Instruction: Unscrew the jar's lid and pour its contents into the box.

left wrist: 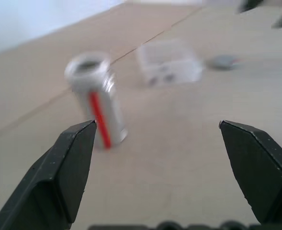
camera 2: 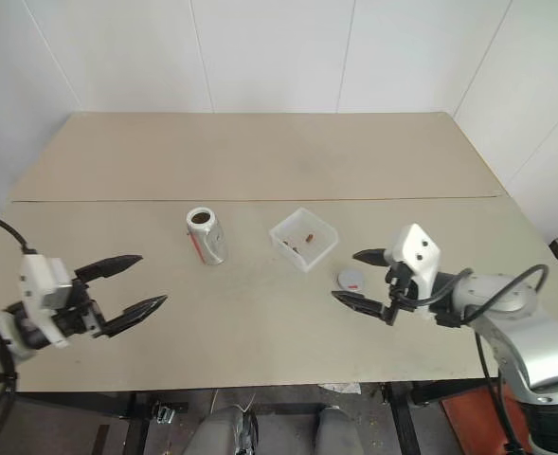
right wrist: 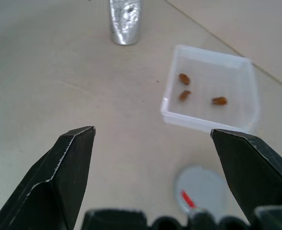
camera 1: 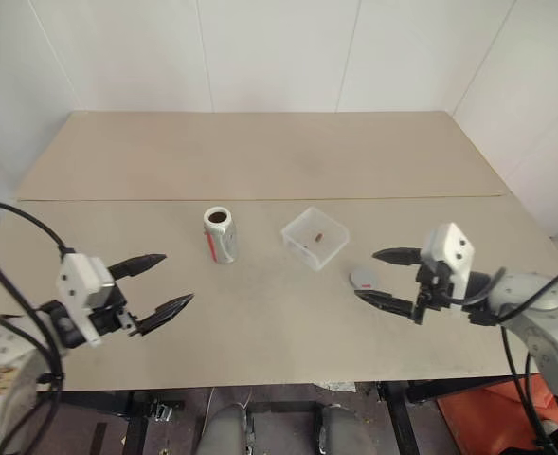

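Observation:
The silvery jar (camera 1: 220,233) with a red stripe stands upright on the table, lid off and mouth open. To its right sits the clear box (camera 1: 315,237), holding three small brown pieces of the contents (right wrist: 185,95). The grey lid (camera 1: 365,279) with its red mark lies flat on the table, just right of the box. My left gripper (camera 1: 177,278) hovers open and empty, left of the jar and nearer the table's front. My right gripper (camera 1: 366,274) is open and empty just above the lid (right wrist: 201,189), pointing toward the box (right wrist: 205,125).
The beige table (camera 1: 260,161) has a seam running across it behind the jar and box, and white walls close it in at the back and sides. An orange object (camera 1: 477,417) sits on the floor beyond the front right edge.

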### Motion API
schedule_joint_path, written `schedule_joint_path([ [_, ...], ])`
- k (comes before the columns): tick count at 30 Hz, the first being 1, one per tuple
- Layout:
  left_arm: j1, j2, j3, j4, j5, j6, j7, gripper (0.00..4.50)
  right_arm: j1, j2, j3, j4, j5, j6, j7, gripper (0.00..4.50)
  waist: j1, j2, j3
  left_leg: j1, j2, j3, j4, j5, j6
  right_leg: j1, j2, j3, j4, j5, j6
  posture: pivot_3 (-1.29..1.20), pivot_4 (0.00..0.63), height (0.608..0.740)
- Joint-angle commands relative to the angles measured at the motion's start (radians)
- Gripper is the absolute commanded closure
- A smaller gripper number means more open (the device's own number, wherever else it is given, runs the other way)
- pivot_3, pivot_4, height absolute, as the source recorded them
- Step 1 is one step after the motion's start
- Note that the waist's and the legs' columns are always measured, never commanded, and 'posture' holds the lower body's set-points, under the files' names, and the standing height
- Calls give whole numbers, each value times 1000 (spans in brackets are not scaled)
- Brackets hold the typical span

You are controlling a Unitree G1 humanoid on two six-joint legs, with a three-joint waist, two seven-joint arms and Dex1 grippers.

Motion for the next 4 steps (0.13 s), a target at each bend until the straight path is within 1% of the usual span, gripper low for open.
schedule_joint_path([
  [1, -3, 6, -4, -11, -11, 5, -36, 39, 24, -2, -76, -25, 20, -41, 19, 0, 0, 0, 0, 0, 0, 0, 0, 0, 0, 0, 0, 0, 0, 0, 0, 0, 150, 740],
  [3, -32, 4, -22, -5, 3, 11, -22, 39, 44, 17, -101, -69, 72, -28, 23, 0, 1, 0, 0, 0, 0, 0, 0, 0, 0, 0, 1, 0, 0, 0, 0, 0, 150, 740],
  [4, -46, 2, -26, -3, 2, 16, -16, 39, 48, 23, -103, -85, 85, -25, 22, 0, 1, 0, 0, -1, 0, 0, 0, 0, 0, -1, 1, 0, 0, 2, 4, 0, 150, 740],
])
